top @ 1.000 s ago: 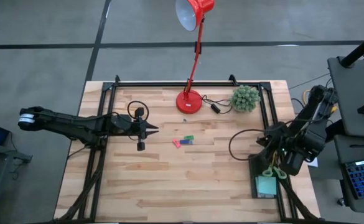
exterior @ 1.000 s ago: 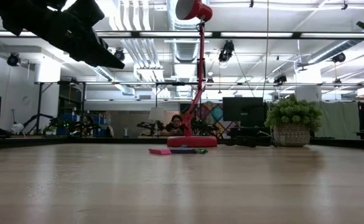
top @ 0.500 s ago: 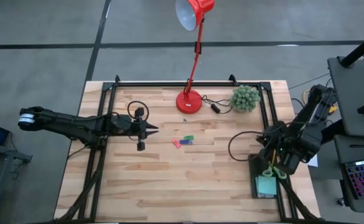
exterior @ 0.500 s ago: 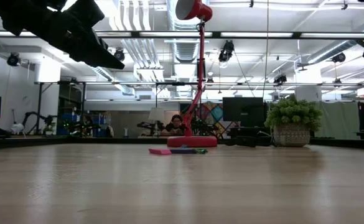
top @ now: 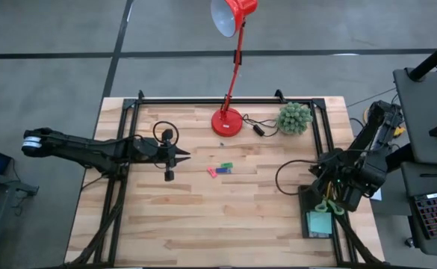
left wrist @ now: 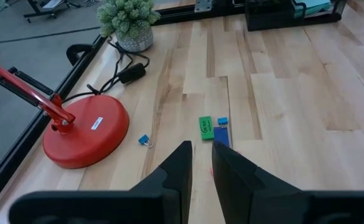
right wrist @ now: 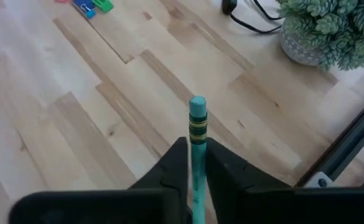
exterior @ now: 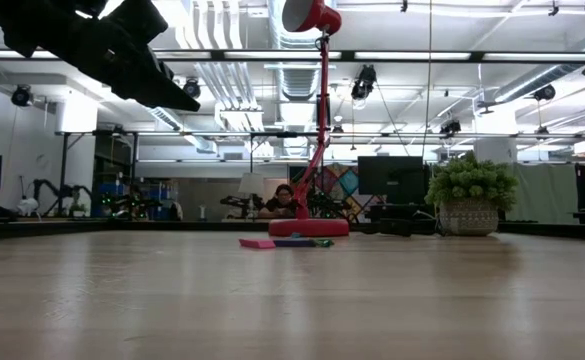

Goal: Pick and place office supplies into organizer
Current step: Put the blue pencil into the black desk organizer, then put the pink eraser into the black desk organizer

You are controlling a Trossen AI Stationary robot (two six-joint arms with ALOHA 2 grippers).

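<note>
On the right edge of the wooden tabletop the right tool hangs by the far end of the dark organizer, its two fingers pressed against either side of a teal pencil whose banded ferrule and teal eraser stick out beyond the tips, so it is clamped on that pencil. In the organizer, seen from above, lie the green-handled scissors and, just beside them toward the front edge, the light-teal sticky-note pad. The left tool hovers above the tabletop left of centre, pointing toward the middle, its fingers close together with a narrow gap and nothing between them. Just ahead of it on the wood sits a cluster of small pieces: a green eraser, a blue piece touching its side, and a pink piece beside them in the overhead view. A small blue binder clip lies near the base of the red desk lamp, and the green fuzzy plant stands at the far right corner with a black cable running beside it. Across the room, a person sits behind the lamp base
</note>
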